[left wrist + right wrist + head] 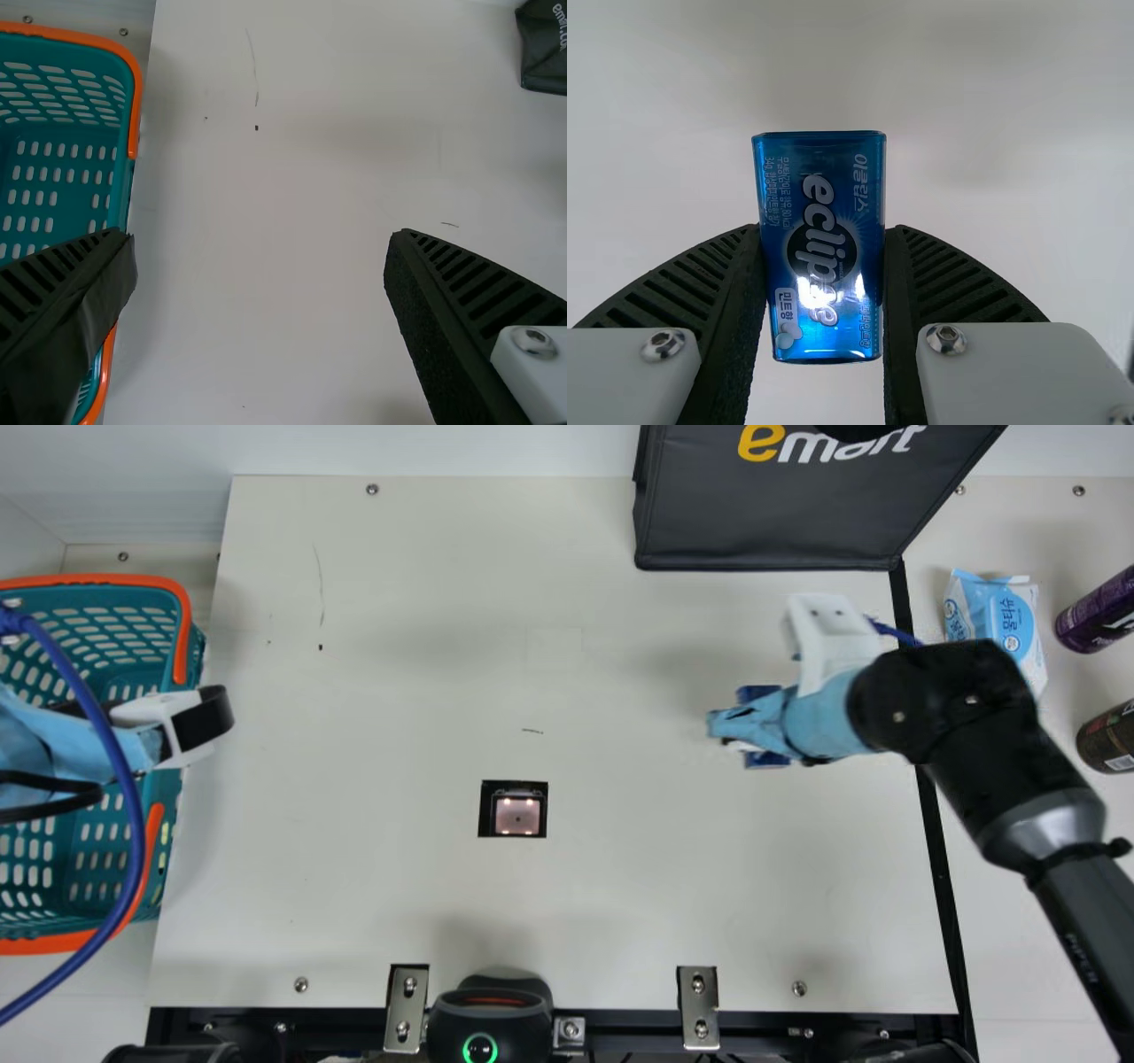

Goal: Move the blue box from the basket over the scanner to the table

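1. The blue box [819, 257] is being gripped by the right gripper [749, 726], with the two black ribbed fingers closing on its long sides in the right wrist view.
2. In that view its printed face is being turned toward the camera, and its far end is being left uncovered beyond the fingers.
3. In the main view the box is being held over the right-hand part of the cream table [399, 886], well apart from the scanner [517, 815] and on the side of it away from the basket [89, 633]. The table is not being touched by the box.
4. The left gripper [159, 717] is being held open, with nothing being gripped between its fingers. In the left wrist view one finger is being set over the basket's edge and the other over the table.
5. The basket, teal with orange handles, is being partly covered by the left arm in the main view.
6. At the far edge, part of the table is being covered by a dark bag [771, 522].
7. Beyond the black strip [939, 886] at the right, a pack of wipes [997, 620] is being partly overlapped by the right arm; a purple container [1094, 615] and a brown one [1112, 740] are being cut off by the view's edge.
8. A green ring is being shown on the black device [487, 1019] at the near edge.
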Available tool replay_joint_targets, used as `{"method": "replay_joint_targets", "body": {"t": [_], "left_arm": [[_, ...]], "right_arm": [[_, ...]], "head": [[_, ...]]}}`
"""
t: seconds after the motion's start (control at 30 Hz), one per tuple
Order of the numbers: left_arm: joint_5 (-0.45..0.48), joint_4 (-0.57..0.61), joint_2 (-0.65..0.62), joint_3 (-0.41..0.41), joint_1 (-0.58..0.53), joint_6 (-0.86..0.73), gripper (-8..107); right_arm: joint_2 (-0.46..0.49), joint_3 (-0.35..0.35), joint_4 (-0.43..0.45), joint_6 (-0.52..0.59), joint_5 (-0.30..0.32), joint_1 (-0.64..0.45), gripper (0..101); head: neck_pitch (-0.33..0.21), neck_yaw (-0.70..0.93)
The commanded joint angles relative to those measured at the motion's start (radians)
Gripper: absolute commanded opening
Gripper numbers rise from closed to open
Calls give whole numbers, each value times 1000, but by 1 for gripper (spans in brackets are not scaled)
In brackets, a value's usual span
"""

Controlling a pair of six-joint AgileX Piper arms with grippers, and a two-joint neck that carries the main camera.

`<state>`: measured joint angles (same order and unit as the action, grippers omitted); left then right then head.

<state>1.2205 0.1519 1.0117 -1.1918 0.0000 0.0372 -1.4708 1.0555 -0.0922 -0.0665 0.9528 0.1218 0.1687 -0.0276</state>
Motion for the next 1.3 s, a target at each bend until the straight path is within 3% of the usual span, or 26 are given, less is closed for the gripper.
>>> {"method": "replay_joint_targets", "body": {"t": [0.0,0.33,0.67,0.93,1.27], "left_arm": [[0,0,0,0,0,0,90],[0,0,0,0,0,0,90],[0,0,0,0,0,0,90],[0,0,0,0,0,0,90],[0,0,0,0,0,0,90]], "right_arm": [[2,-2,-7,69,7,-124,0],[-2,-2,4,242,22,-400,0],[-34,-3,59,366,-2,-593,0],[-61,-21,107,415,-41,-683,0],[-113,-34,151,413,-75,-723,0]], "head": [[-30,0],[-30,0],[-30,0],[-30,0],[-30,0]]}}
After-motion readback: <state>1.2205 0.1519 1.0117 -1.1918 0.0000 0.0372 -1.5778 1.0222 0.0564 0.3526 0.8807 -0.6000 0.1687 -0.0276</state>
